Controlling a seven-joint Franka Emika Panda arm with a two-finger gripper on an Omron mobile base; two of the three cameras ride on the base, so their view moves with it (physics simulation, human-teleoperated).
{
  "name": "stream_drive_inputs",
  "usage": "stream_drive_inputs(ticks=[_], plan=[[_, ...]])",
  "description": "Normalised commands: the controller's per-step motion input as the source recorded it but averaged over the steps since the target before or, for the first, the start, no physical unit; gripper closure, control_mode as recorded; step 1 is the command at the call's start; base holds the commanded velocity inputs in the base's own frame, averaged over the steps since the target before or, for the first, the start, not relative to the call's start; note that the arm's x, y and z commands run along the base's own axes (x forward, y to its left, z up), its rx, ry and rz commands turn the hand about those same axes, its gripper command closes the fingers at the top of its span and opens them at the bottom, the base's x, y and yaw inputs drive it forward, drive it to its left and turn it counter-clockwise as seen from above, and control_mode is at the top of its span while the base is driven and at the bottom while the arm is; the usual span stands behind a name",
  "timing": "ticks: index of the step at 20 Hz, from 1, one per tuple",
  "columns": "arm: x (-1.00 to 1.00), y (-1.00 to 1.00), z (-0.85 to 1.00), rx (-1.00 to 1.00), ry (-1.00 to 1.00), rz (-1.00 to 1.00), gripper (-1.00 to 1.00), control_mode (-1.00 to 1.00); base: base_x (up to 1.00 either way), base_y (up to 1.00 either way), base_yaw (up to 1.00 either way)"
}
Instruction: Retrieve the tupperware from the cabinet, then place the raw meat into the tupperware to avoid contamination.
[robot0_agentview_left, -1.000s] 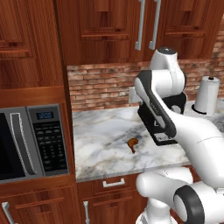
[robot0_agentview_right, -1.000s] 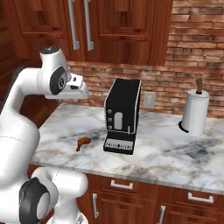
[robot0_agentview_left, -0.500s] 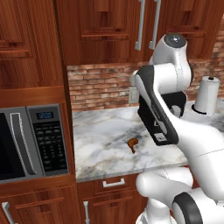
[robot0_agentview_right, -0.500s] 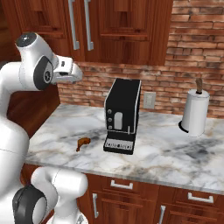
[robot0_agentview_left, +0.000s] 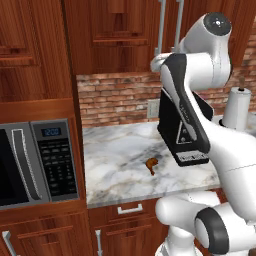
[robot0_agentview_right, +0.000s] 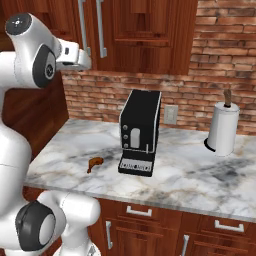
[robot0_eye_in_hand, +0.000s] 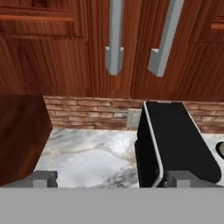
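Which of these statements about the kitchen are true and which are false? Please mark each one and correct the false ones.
1. The doors of the cabinet are shut. True.
2. The raw meat lies inside a white container. False: it lies bare on the marble counter, left of the coffee machine.
3. The gripper is open and holds nothing. True: its fingertips stand wide apart, facing the cabinet handles.
4. The paper towel roll lies on its side. False: it stands upright near the brick wall.
5. The microwave sits on the counter beside the coffee machine. False: it is built into the wooden unit left of the counter.
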Motion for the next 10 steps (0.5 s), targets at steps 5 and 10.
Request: stream_drive_inputs(ticks=[5,10], plan=[[0.19,0.0,0.59,0.04,-0.2,0.0,-1.0,-1.0,0.0,0.0,0.0],[0.47,0.0,0.44,0.0,-0.22,-0.01,-1.0,-1.0,0.0,0.0,0.0]])
